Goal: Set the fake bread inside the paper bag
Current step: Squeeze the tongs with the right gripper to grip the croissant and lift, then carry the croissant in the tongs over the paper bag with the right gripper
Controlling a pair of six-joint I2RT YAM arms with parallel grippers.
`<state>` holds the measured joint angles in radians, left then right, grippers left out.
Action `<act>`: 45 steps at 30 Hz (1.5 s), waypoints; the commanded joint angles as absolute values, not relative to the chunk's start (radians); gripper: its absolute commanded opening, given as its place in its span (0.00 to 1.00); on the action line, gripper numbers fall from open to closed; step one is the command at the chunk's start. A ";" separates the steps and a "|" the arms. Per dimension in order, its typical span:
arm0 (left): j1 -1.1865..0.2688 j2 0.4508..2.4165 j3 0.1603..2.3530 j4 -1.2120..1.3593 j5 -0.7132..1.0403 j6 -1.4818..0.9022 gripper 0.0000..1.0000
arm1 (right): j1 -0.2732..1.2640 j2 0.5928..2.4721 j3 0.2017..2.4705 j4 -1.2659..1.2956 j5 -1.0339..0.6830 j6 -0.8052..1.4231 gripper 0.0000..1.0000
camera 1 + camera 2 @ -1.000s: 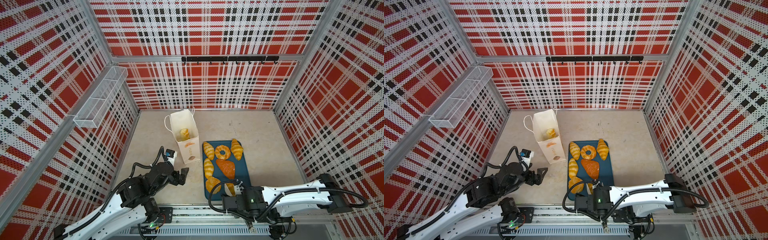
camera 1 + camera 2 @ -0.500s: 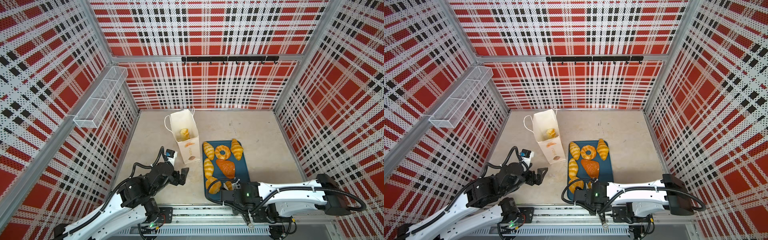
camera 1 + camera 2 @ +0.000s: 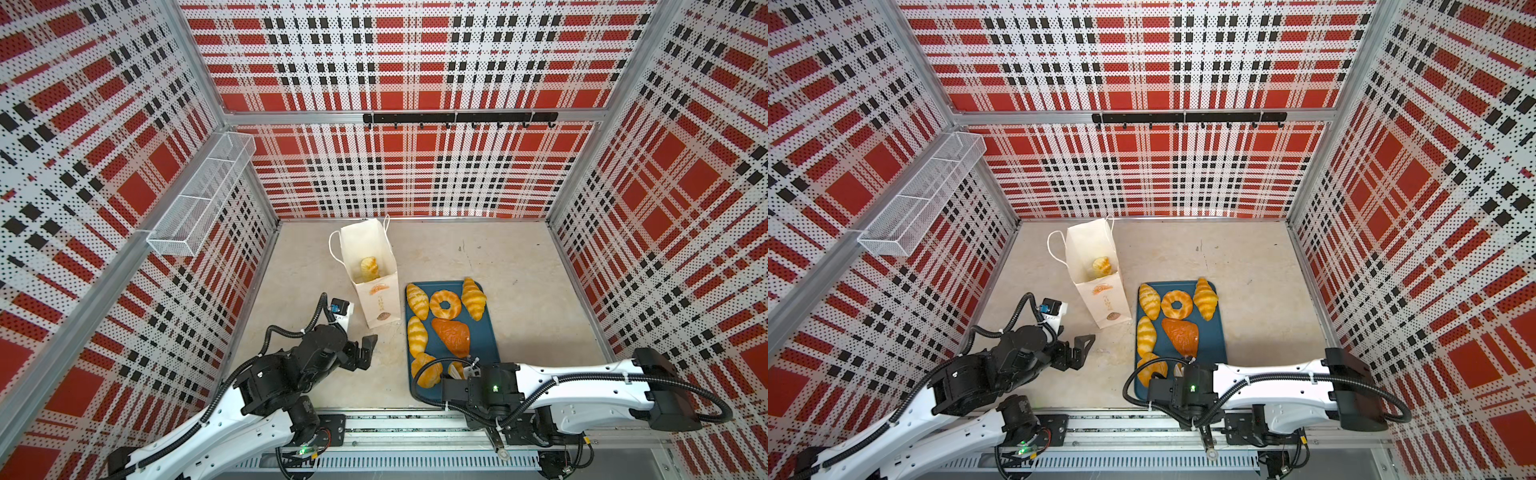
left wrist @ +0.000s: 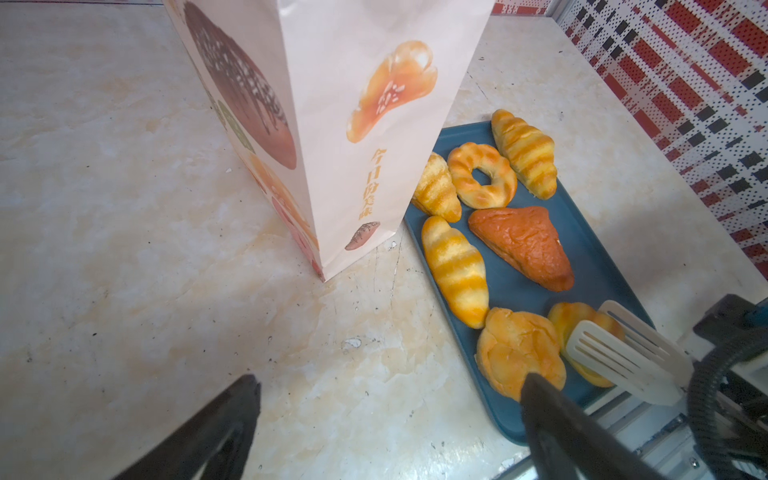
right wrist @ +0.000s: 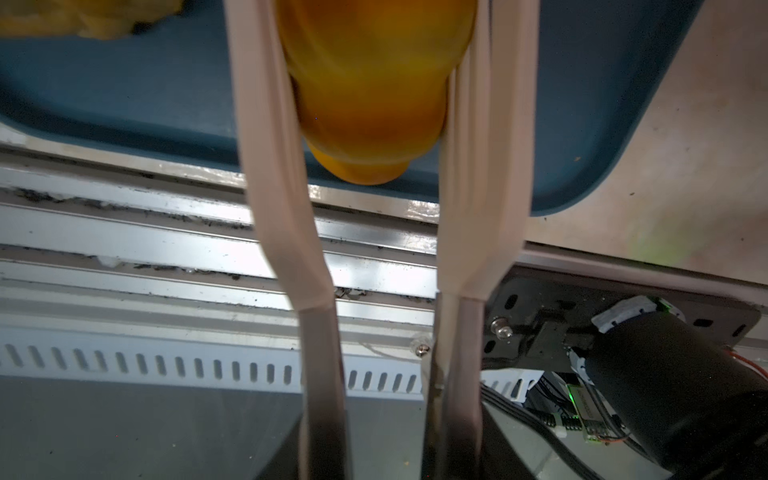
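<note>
Judging from how things lie, the task is reckoned barely begun. One pastry (image 3: 369, 268) is seen inside the paper bag (image 3: 376, 291), which stands upright on the table (image 3: 519, 266), just left of the tray's (image 3: 486, 332) far end. Seven pieces of fake bread (image 3: 451, 336) are left on the tray, so most of the work is judged to remain.

The right gripper (image 3: 457, 380) is clamped on a pair of white tongs (image 4: 623, 353). Their two blades are set against either side of a small pastry (image 5: 374, 83) at the tray's near end, right of the round bun (image 4: 519, 353). That pastry appears not yet lifted.

The left gripper (image 4: 390, 382) is held over bare table, nearer than the bag. Its fingers (image 4: 224, 424) are spread wide, and nothing is held or touched.
</note>
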<state>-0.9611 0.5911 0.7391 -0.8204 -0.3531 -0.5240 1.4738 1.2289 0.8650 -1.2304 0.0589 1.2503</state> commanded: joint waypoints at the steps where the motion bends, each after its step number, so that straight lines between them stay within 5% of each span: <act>1: -0.966 0.579 0.759 -0.822 -0.388 -0.540 0.99 | 1.471 1.134 0.880 -1.276 0.142 1.287 0.40; 22: -0.966 0.631 0.820 -0.836 -0.431 -0.515 1.00 | 1.347 0.999 1.094 -1.385 0.319 1.090 0.41; 45: -0.954 0.647 0.878 -0.863 -0.522 -0.537 0.99 | 0.820 1.211 1.423 -1.199 0.012 0.405 0.41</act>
